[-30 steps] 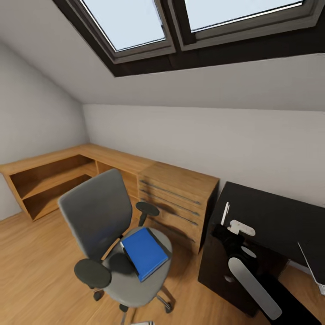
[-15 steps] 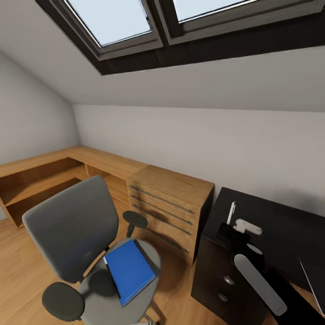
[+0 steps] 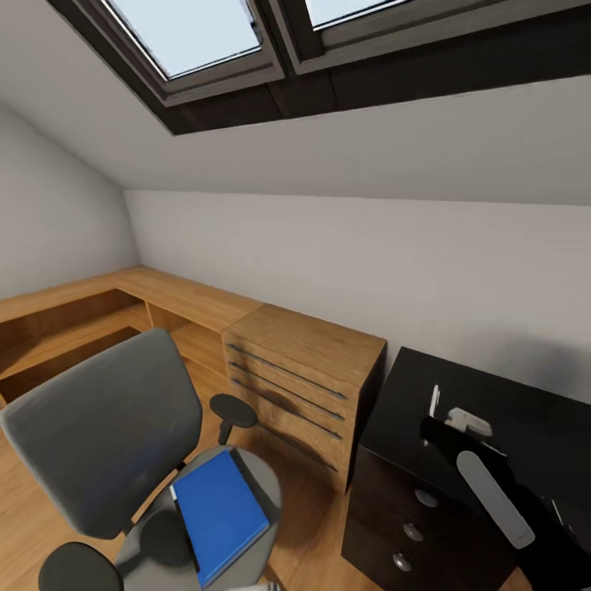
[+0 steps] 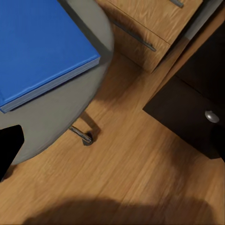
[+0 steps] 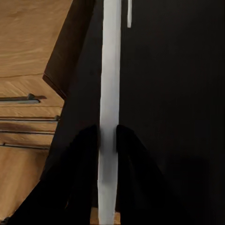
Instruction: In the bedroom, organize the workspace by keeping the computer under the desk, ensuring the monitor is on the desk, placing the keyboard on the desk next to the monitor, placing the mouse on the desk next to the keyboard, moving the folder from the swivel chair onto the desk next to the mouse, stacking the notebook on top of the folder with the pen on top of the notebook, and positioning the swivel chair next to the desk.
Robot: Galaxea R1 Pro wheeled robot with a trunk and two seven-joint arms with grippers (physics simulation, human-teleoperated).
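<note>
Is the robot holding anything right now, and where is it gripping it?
The right gripper pinches a thin white strip between its fingers, partway along its length; what the strip is cannot be told.

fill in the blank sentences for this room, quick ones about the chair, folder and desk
The folder lies on the ___ of the swivel chair.
The folder's cover is coloured ___.
The desk has a ___ top.
Between chair and desk stands a drawer unit made of ___.

Missing words: seat; blue; black; wood

No text, label, brand, number or sign is showing legibly on anything in these views
</note>
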